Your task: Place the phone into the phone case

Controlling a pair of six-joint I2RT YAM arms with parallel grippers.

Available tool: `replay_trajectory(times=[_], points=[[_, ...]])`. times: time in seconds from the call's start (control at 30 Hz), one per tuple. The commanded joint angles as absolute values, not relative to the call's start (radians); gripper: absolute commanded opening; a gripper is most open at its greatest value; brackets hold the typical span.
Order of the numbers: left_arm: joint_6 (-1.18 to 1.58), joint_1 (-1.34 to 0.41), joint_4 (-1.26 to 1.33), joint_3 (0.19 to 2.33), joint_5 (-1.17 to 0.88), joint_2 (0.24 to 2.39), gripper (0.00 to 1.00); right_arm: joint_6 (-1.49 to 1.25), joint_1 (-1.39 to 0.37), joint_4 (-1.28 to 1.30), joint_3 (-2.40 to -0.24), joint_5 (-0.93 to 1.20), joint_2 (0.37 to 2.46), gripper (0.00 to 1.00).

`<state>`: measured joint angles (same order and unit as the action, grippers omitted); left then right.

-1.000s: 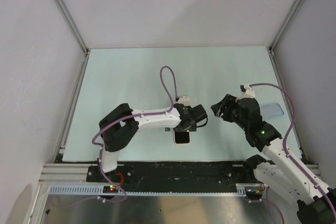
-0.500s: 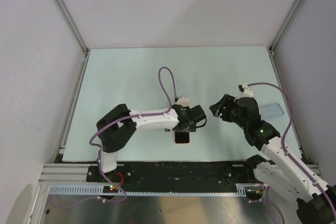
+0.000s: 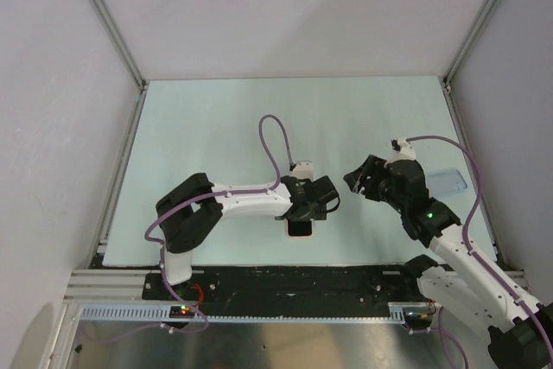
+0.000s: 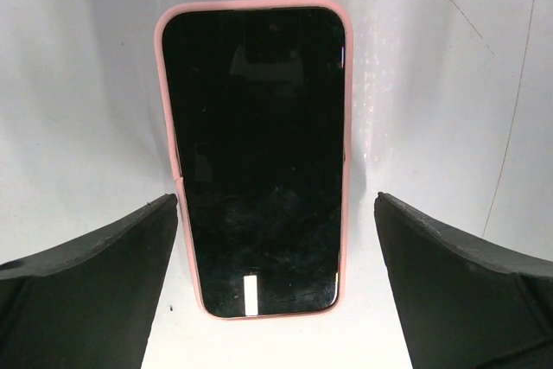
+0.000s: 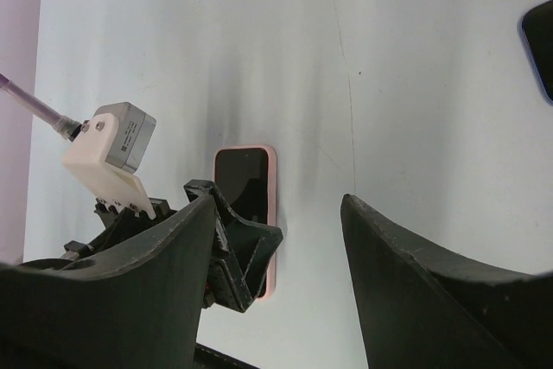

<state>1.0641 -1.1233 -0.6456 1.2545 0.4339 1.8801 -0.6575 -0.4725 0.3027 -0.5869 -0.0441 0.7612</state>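
Observation:
A black-screened phone (image 4: 255,157) lies flat, screen up, inside a pink case (image 4: 347,127) whose rim shows all round it. It also shows in the top view (image 3: 300,229) near the table's front edge, and in the right wrist view (image 5: 244,181). My left gripper (image 4: 276,199) is open and empty, hovering just above the phone's near end with a finger on either side, not touching it. From above, it (image 3: 313,209) covers part of the phone. My right gripper (image 3: 356,181) is open and empty, held to the right of the phone. It (image 5: 276,200) looks down at it.
A flat bluish translucent object (image 3: 450,181) lies near the table's right edge; a dark corner of another object shows in the right wrist view. The left arm's purple cable (image 3: 275,140) loops above the table. The black base rail (image 3: 285,278) runs along the front.
My left gripper has shifted slightly, covering more of the phone. The right gripper has barely moved.

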Motion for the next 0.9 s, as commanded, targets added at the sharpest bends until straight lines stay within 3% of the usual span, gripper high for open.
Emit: replay_trajectory(times=[0.0,0.17,0.6,0.87], points=[[1.051,-1.125,-0.622,1.253,0.431,1.876,1.00,-0.649,-0.469,0.284,-0.591,-0.047,0.754,0.65],[1.045,-1.126,-0.621,1.237,0.430,1.898,0.97,-0.647,-0.469,0.289,-0.590,-0.047,0.748,0.65],[0.986,-1.062,-0.617,1.167,0.487,1.879,0.69,-0.648,-0.472,0.275,-0.586,-0.041,0.760,0.65],[0.721,-0.877,-0.526,1.116,0.478,1.839,0.67,-0.638,-0.470,0.251,-0.587,-0.051,0.786,0.65]])
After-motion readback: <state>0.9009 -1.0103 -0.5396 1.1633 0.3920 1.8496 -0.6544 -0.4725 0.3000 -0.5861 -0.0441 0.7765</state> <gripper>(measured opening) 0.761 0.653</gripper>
